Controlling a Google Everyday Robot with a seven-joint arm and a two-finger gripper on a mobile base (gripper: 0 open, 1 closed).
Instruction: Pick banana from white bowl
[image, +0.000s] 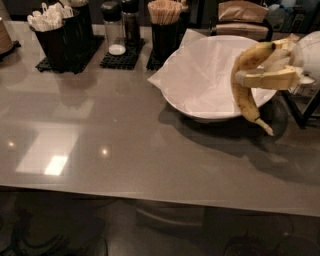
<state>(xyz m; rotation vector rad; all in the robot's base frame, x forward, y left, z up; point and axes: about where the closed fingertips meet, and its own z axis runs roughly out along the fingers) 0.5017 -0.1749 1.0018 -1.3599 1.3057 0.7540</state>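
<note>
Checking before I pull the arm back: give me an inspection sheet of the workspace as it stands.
Surface: grey table, glossy, with light reflections at the left.
Job's things: banana hangs from the gripper, crossing the white bowl's right rim in this view; white bowl is lined with crinkled paper, nothing else seen in it.
Clutter: black holder of white items, shaker and holder of wooden sticks along the far edge.
Grippers: gripper at the right, above the bowl's rim, shut on the banana's middle.
Cables: nothing seen.
Surroundings: brown stack behind the bowl; dark frame at the right.
</note>
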